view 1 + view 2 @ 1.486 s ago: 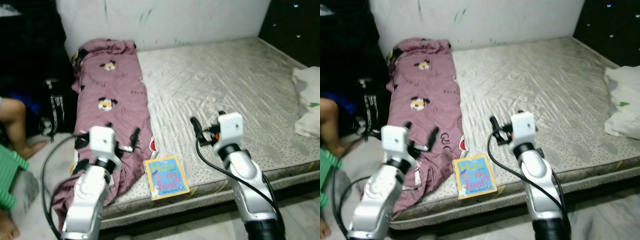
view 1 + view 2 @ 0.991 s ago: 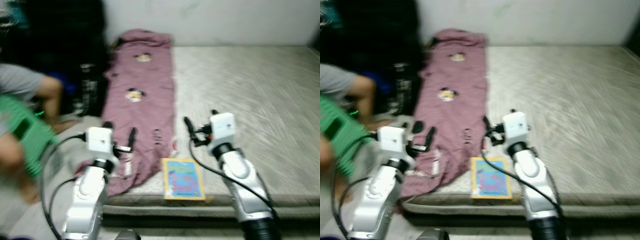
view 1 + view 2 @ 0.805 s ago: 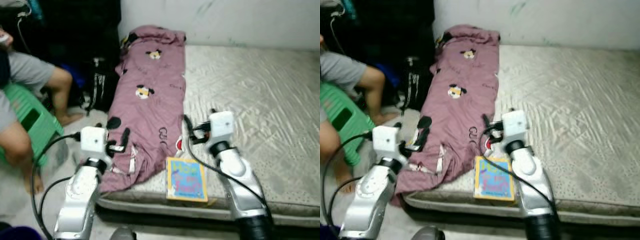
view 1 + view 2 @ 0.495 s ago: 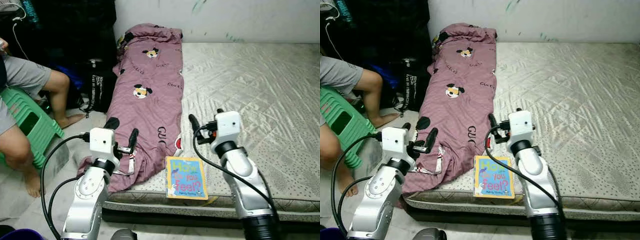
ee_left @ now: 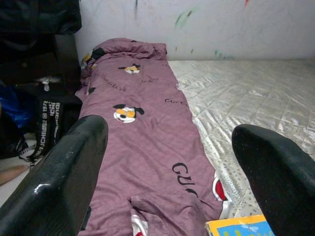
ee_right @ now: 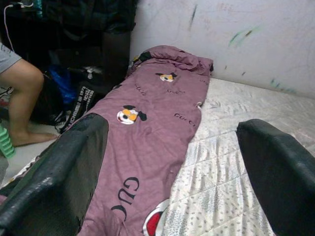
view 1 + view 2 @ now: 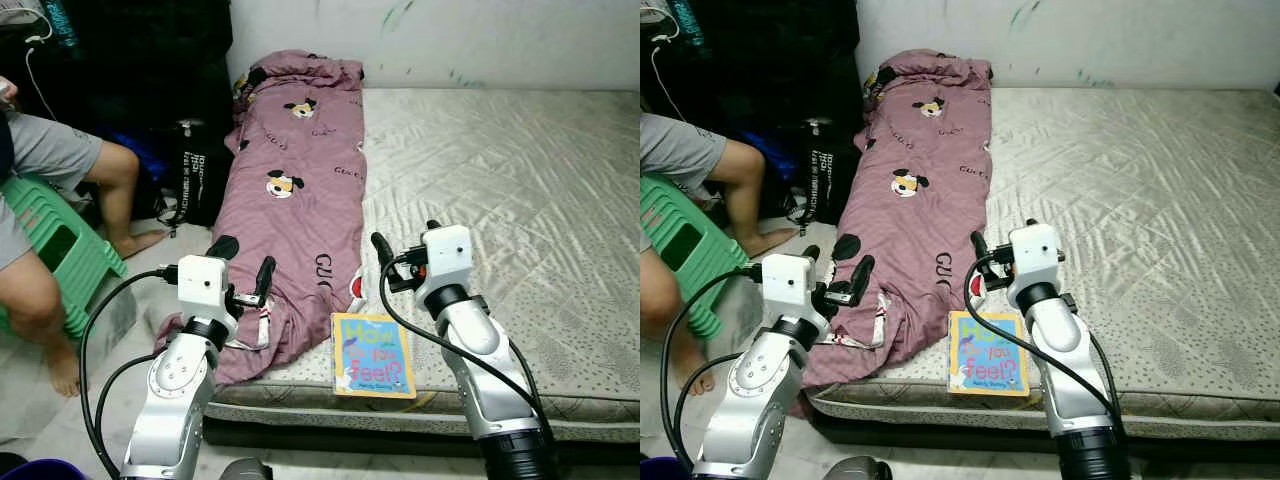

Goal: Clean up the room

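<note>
Facing a bare quilted mattress (image 7: 520,170) on a low dark base against a white wall. Purple cartoon-print blanket (image 7: 295,190) lies stretched along the mattress's left edge, its near end spilling over the side toward the floor. Yellow-and-blue picture book (image 7: 372,355) sits flat at the mattress's front edge, just right of the blanket's near end. Left gripper (image 7: 243,268) hovers above the blanket's near end, fingers spread wide, nothing between them. Right gripper (image 6: 172,162) is raised above the mattress beyond the book, fingers wide apart too, empty. Black bag with white lettering (image 7: 188,175) stands on the floor beside the blanket, against dark furniture. A person sits at far left on a green plastic stool (image 7: 55,250), bare leg (image 7: 120,195) and foot on the floor near the bag.
</note>
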